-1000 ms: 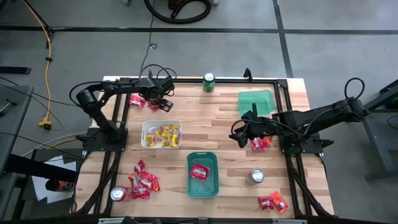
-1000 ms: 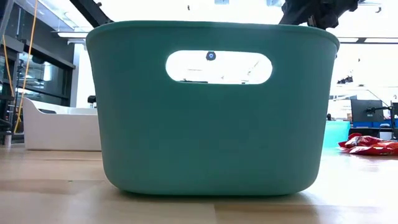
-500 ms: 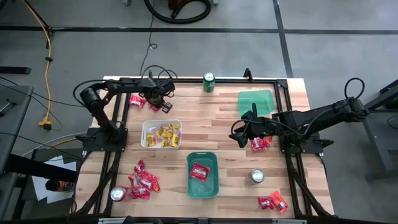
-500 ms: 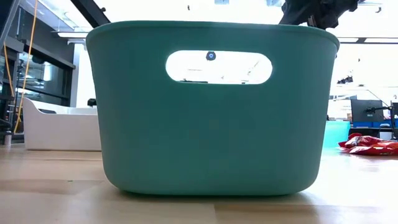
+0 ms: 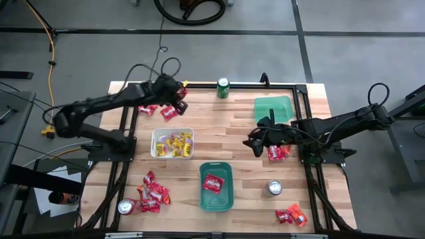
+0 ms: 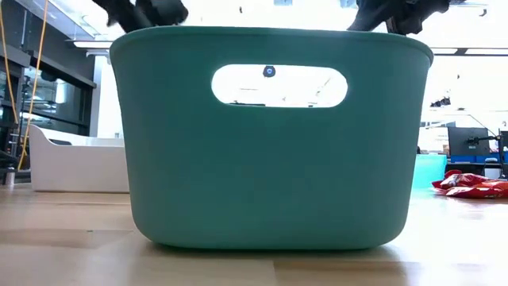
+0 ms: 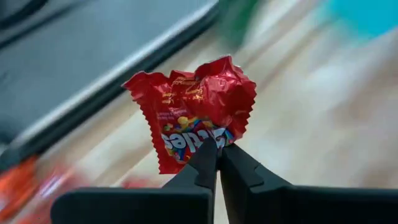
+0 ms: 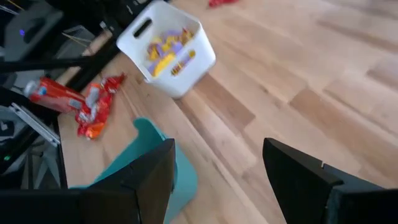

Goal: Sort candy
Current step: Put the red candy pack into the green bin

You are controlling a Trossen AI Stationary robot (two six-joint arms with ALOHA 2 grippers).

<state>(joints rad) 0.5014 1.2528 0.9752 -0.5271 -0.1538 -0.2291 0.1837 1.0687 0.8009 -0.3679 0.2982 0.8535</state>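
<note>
My left gripper (image 5: 174,98) is raised over the table's far left part and is shut on a red candy packet (image 7: 196,106); it also shows in its wrist view (image 7: 217,147). More red packets (image 5: 147,109) lie on the table below it. My right gripper (image 5: 254,143) is open and empty, just left of a small red candy pile (image 5: 278,153); in its wrist view (image 8: 217,155) the fingers stand wide apart. A white bin (image 5: 155,150) holds yellow candies. A teal bin (image 5: 216,201) holds a red packet (image 5: 214,181). My left gripper pinches the red packet between its two fingers at its lower edge (image 7: 206,139), near the middle of that edge. The crumpled packet stands out past the fingertips and is lifted clear of the table.
A green can (image 5: 224,87) stands at the far edge, and a light green tray (image 5: 273,108) lies at the far right. A red can with a silver top stands at the near left (image 5: 126,206) and a silver can at the near right (image 5: 273,188). Red candy piles lie at the near left (image 5: 151,194) and near right (image 5: 292,216).
My left gripper has risen from the red packets at the far left with one packet in its shut fingers, lifting it clear of the table, and the arm's elbow has swung toward the table's left edge.
</note>
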